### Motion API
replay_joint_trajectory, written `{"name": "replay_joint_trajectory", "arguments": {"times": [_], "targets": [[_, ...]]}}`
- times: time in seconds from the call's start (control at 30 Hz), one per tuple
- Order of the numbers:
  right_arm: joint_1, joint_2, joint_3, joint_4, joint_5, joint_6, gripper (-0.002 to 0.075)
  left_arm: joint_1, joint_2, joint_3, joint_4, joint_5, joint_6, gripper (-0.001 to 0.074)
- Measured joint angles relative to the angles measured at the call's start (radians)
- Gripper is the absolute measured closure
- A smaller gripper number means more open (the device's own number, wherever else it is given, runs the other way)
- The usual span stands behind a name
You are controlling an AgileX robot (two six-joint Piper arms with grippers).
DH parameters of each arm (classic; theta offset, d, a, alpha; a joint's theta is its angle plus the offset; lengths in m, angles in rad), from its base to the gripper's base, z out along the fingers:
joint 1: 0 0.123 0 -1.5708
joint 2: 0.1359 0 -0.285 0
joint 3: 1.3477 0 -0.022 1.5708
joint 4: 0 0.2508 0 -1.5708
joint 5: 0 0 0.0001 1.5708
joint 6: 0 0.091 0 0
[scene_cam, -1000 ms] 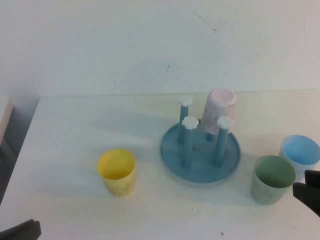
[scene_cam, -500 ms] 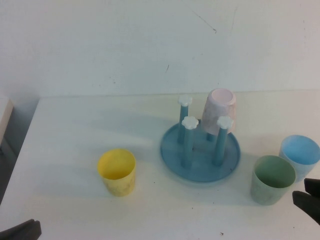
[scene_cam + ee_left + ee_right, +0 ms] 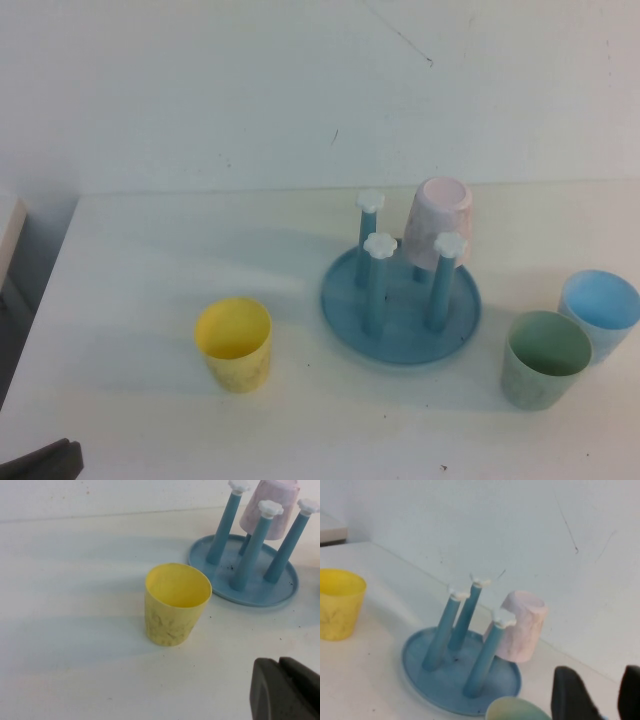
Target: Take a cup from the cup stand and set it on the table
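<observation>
Four cups in all, one of them on the cup stand [image 3: 400, 347]. Right gripper [image 3: 599, 676] low in the right corner of the right wrist view: two dark fingers [image 3: 570, 695] set fairly wide apart, nothing between them, touching nothing. Just ahead of it, at that view's bottom edge, only the rim of the cup [image 3: 545, 358]. In the high view, the mint-green tumbler upright and mouth up on the table [image 3: 150, 260], in the lower right of the frame, well clear of the stand's tray and close against the light blue cup [image 3: 600, 312] behind it to the right; touching or not, hard to say. No right gripper anywhere in the high view. Left gripper [image 3: 285, 689] a dark block in the lower right corner of the left wrist view and a dark sliver at the high view's bottom left corner, holding nothing in sight; open or closed, cannot tell. Pink cup [image 3: 440, 222] upside down over a rear peg of the stand. Yellow cup [image 3: 233, 343] upright, left of the stand and apart from it.
</observation>
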State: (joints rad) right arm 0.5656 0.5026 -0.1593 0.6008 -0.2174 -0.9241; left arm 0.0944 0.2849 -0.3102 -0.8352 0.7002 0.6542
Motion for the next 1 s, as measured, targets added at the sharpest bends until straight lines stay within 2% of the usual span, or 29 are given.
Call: {"name": "replay_joint_trajectory", "arguments": {"times": [0.13,0.23,0.33,0.5,0.6,0.67,1.0], "targets": [[-0.003,-0.071,0.047,0.048,0.000,-0.045,0.0509,0.000,0.000,0.000,0.000,0.000,0.000,0.0736],[-0.062,-0.161,0.075,0.024,0.006,-0.043,0.0509,0.000,0.000,0.000,0.000,0.000,0.000,0.0736],[-0.190,-0.247,0.105,-0.053,0.075,0.039,0.0509,0.000,0.000,0.000,0.000,0.000,0.000,0.0736],[-0.479,-0.365,0.118,-0.362,0.283,0.371,0.0509,0.000,0.000,0.000,0.000,0.000,0.000,0.0736],[-0.605,-0.424,0.127,-0.468,0.398,0.491,0.0509,0.000,0.000,0.000,0.000,0.000,0.000,0.0736],[-0.654,-0.455,0.144,-0.496,0.440,0.523,0.0509,0.000,0.000,0.000,0.000,0.000,0.000,0.0736],[-0.678,-0.515,0.186,-0.573,0.569,0.700,0.0509,0.000,0.000,0.000,0.000,0.000,0.000,0.0736]]}}
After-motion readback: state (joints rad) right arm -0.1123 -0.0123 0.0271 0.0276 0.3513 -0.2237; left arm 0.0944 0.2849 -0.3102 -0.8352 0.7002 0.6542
